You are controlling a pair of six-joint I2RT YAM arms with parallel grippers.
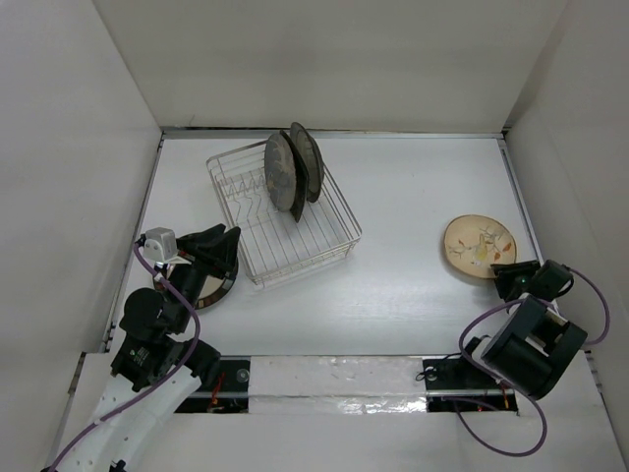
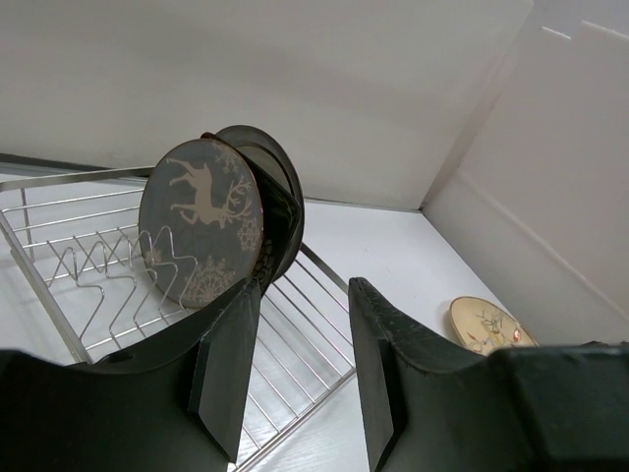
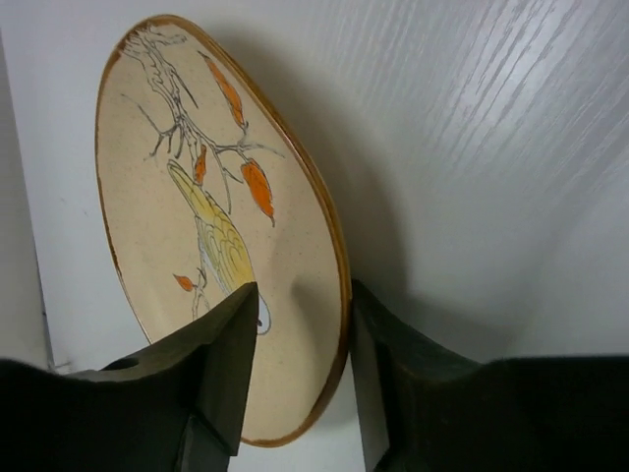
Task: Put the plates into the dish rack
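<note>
The silver wire dish rack (image 1: 310, 259) stands left of centre; it also shows in the left wrist view (image 2: 324, 270). Three plates stand upright in it: a grey round one (image 1: 283, 175) with a pale deer pattern (image 2: 201, 231), and two darker ones (image 1: 309, 159) close behind it (image 2: 277, 182). My left gripper (image 1: 224, 246) is open and empty (image 2: 305, 290), above a dark-rimmed tan-centred plate (image 1: 211, 288) on the table. My right gripper (image 1: 513, 275) is open (image 3: 303, 295), its jaws straddling the near rim of the tan bird plate (image 1: 477, 244) (image 3: 187, 226). No striped-rim cream plate shows.
White walls close the table on the left, back and right. The tan plate lies near the right wall and shows far off in the left wrist view (image 2: 486, 324). A taped strip (image 1: 334, 379) runs along the near edge between the arm bases.
</note>
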